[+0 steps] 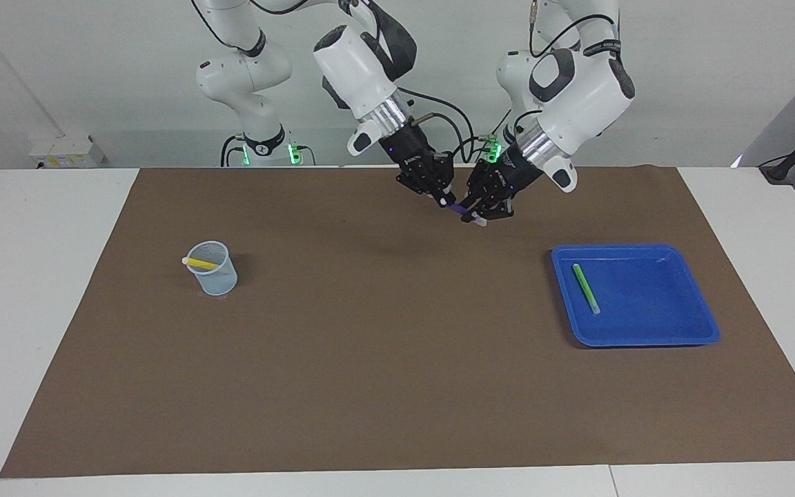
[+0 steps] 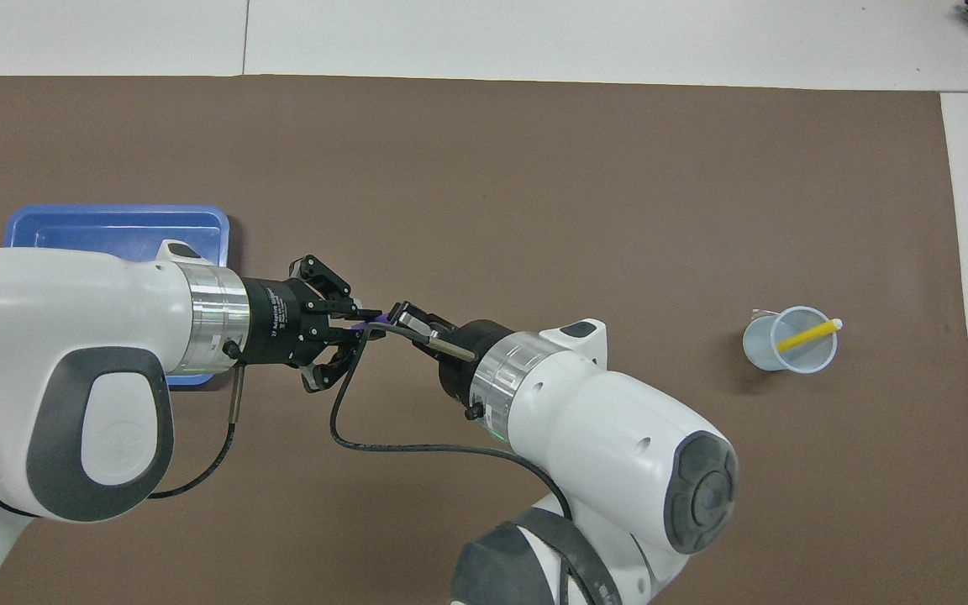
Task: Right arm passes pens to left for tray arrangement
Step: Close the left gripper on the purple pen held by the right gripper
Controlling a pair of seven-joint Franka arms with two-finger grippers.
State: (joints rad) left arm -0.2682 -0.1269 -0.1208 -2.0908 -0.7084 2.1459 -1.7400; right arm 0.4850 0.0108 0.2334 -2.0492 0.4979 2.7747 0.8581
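Note:
In the air over the brown mat (image 1: 384,359), the purple pen (image 1: 464,210) spans between both grippers. My right gripper (image 1: 444,199) is shut on one end of it. My left gripper (image 1: 482,215) is still closing on the end with the pale tip. In the overhead view the left gripper (image 2: 364,320) and right gripper (image 2: 400,318) meet tip to tip, with a sliver of the purple pen (image 2: 373,319) between them. The green pen (image 1: 585,288) lies flat in the blue tray (image 1: 653,310), toward the left arm's end. The yellow pen (image 1: 201,263) leans in a pale cup (image 1: 214,275).
The pale mesh cup (image 2: 789,340) with the yellow pen (image 2: 808,334) stands toward the right arm's end of the mat. The left arm covers most of the blue tray (image 2: 114,223) in the overhead view. A black cable (image 2: 383,445) loops below the right wrist.

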